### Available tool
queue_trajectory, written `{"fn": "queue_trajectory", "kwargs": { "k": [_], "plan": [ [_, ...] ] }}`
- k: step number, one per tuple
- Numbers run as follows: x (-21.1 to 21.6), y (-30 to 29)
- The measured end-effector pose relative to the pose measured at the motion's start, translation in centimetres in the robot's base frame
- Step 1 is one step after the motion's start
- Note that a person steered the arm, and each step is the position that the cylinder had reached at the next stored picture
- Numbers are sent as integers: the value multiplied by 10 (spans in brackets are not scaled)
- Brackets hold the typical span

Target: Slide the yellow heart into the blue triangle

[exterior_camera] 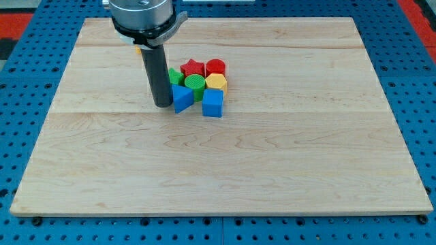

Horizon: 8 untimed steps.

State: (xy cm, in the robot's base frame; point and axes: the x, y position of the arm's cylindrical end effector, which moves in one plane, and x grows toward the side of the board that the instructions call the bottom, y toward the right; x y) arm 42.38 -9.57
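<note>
My tip (162, 105) rests on the board just left of the blue triangle (181, 99), touching or almost touching its left edge. The triangle sits at the bottom left of a tight cluster of blocks. A yellow block (216, 82) lies at the cluster's right side, above a blue cube (212, 103); I cannot tell if it is the heart. A small sliver of another yellow block (138, 49) shows left of the rod under the arm's head, with its shape hidden.
The cluster also holds a green round block (195, 84), a green block (175, 75) partly behind the rod, a red star (193, 68) and a red cylinder (215, 67). The wooden board (218, 163) lies on a blue perforated base.
</note>
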Motion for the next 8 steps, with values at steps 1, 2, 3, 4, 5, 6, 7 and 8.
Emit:
{"fn": "queue_trajectory", "kwargs": {
  "k": [1,2,3,4,5,6,7,8],
  "plan": [
    [9,-17],
    [32,-52],
    [-34,-113],
    [-97,-136],
    [-163,-96],
    [-189,-75],
    [-180,-54],
    [-139,-52]
  ]
}}
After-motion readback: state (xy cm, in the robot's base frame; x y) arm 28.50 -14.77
